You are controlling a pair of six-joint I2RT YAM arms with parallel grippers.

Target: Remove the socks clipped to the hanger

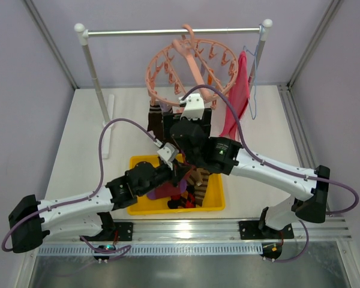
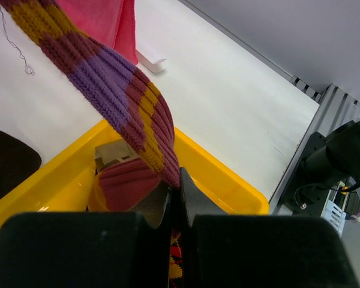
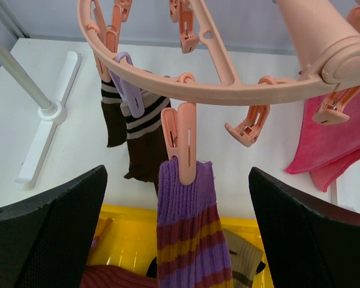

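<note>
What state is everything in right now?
Purple-maroon striped sock: top clipped to peg, lower part pinched by left end effector.
Left end effector: shut on the sock.
Right end effector: open, flanking that peg.
Brown-cream striped socks: clipped to hanger.
Yellow bin: holds socks.
Pink cloth: hanging.

Ribbed knit sock point(image 2: 111, 84), smooth glossy plastic hanger point(image 3: 240, 95), shiny yellow bin point(image 2: 228, 183), probably plastic

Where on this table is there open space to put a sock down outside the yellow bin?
Two bare patches of table: left, between the rack foot and the wall; right, between the pink cloth and the side rail. The middle is crowded: hanger, socks, yellow bin, left gripper and right gripper.
</note>
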